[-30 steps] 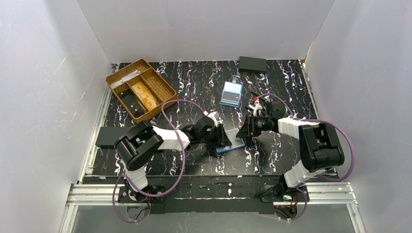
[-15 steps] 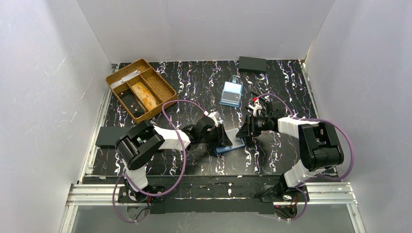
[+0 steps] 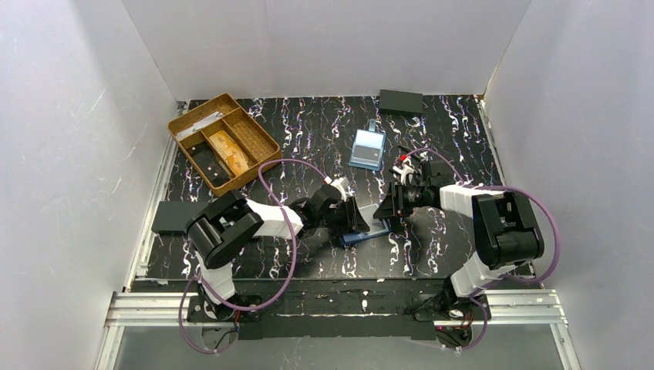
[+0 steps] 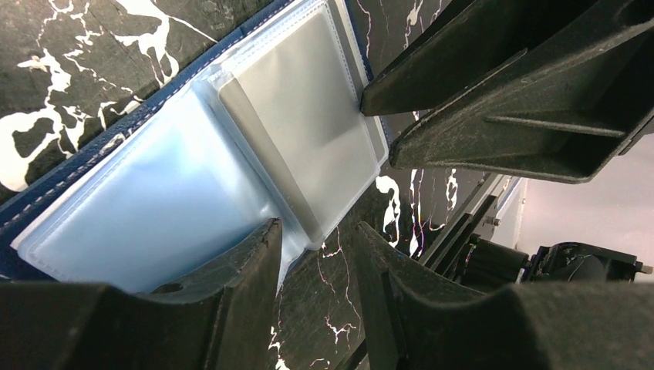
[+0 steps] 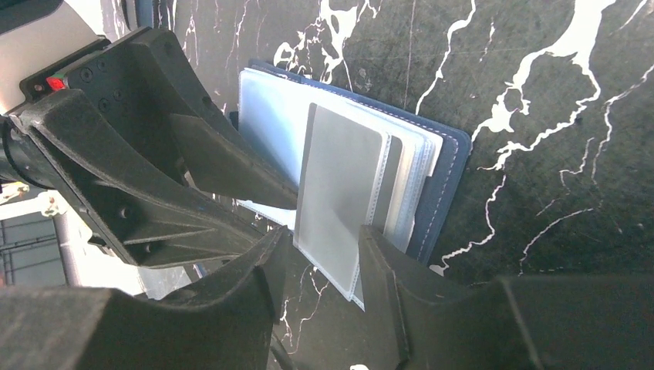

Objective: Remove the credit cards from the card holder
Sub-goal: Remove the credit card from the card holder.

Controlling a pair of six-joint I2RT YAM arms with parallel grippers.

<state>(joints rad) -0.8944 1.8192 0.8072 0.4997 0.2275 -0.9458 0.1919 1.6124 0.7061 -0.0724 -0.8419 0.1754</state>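
Observation:
The card holder (image 3: 365, 233) lies open on the table between both grippers, navy outside (image 5: 443, 185) with light blue sleeves (image 4: 154, 200). A pale grey credit card in a clear sleeve (image 5: 339, 193) is fanned out over its edge. My left gripper (image 4: 316, 231) is partly closed, with one finger (image 4: 254, 254) resting on the blue sleeves. My right gripper (image 5: 324, 235) faces it, open, and its fingers straddle the lower edge of the grey sleeve. Yellow-orange credit cards (image 3: 229, 151) lie in the tray.
A brown compartment tray (image 3: 254, 122) stands at the back left. A light blue clear case (image 3: 367, 148) lies behind the grippers. Flat black rectangles sit at the back right (image 3: 401, 101) and the left edge (image 3: 173, 216). White walls enclose the table.
The right gripper's jaws have widened slightly and its arm has shifted a little. The left gripper and the card holder stay where they were.

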